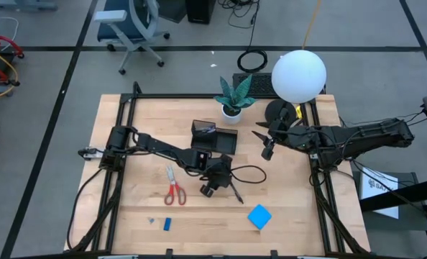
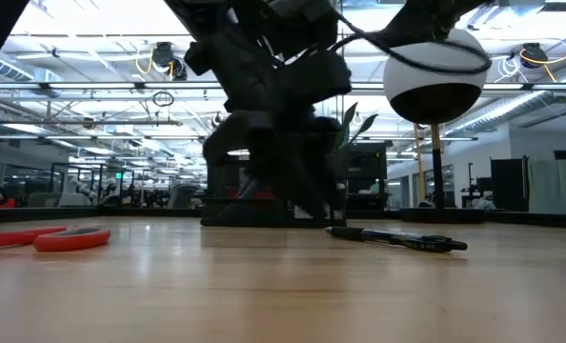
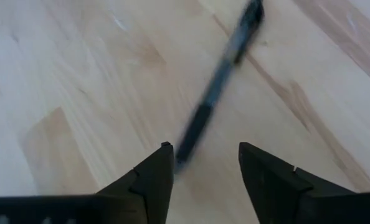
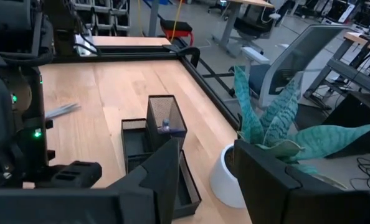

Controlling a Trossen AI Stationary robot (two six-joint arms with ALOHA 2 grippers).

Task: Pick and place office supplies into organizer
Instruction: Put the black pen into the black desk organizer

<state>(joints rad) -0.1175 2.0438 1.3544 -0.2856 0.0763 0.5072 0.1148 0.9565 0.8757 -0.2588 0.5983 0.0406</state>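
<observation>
The scissors point(image 1: 174, 188) lay on open table point(image 1: 113, 216) left of the left hand point(image 1: 210, 190), whose parted fingers hung empty over a blurred pen point(image 3: 219, 84), the organizer point(image 1: 215, 139) behind, while the right hand point(image 1: 268, 152) waited unclenched near the plant point(image 1: 234, 94).
</observation>
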